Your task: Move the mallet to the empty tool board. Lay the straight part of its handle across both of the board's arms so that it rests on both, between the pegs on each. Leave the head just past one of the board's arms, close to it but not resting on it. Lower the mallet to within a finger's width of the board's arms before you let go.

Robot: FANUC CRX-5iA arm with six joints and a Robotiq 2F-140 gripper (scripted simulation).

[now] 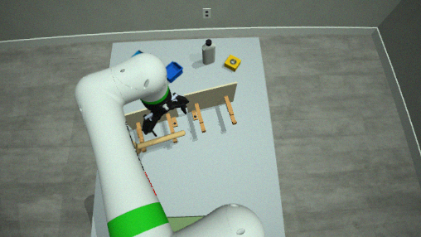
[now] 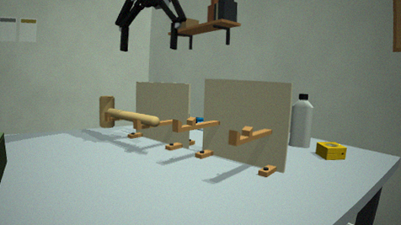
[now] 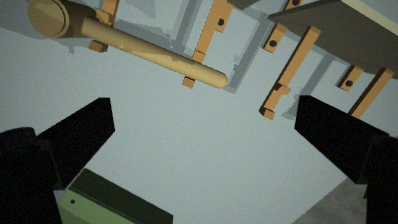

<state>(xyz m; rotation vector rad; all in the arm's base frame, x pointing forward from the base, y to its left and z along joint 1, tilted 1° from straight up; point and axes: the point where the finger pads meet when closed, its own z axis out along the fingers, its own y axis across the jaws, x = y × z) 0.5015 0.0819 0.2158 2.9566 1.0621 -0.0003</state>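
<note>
you had the claw (image 2: 148, 42) spread and empty, high above the mallet (image 2: 130, 115), whose handle ran along the board (image 2: 162, 101)

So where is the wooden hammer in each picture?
Top view: the mallet lies left of centre, partly under the white arm.
Exterior view: the mallet is left of centre, resting on the left board's arms.
Wrist view: it is at upper left.
Shared landmark: the empty board's orange arm nearby.
</note>
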